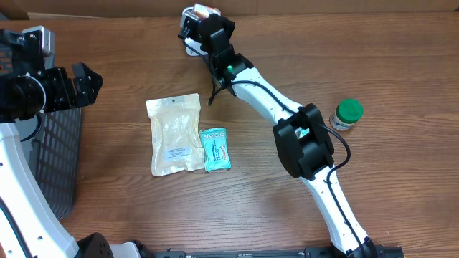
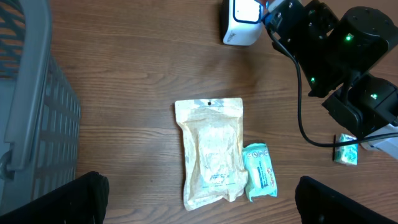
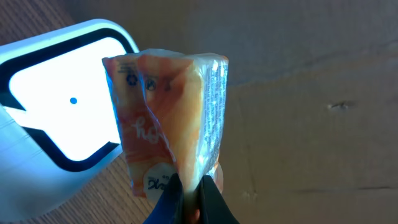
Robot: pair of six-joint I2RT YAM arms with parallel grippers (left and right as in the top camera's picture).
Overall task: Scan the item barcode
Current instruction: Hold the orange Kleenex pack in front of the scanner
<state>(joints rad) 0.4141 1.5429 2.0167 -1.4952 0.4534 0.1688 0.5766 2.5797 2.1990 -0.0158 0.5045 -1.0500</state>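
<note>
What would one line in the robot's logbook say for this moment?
right hand: shut on orange packet | position: held close to lit scanner | left hand: open, empty, near basket | step: scanning

Contents of the scene, by count.

- Arms: two white-and-black jointed robot arms, the left arm (image 1: pixel 18 172) and the right arm (image 1: pixel 269 100).
- Scanner: one white rounded barcode scanner with a lit window (image 3: pixel 62 106).
- Soft packs: three in all.
  - One orange-and-white crinkled plastic packet (image 3: pixel 168 118).
  - One flat cream-coloured sealed pouch (image 1: pixel 174 135).
  - One small teal plastic packet (image 1: pixel 216 149).
- Jar: one small pale jar with a green round lid (image 1: pixel 347 113).
- Basket: one dark grey mesh basket (image 1: pixel 54 150).
- Surface: one brown wood-grain table (image 1: pixel 143 208).
</note>
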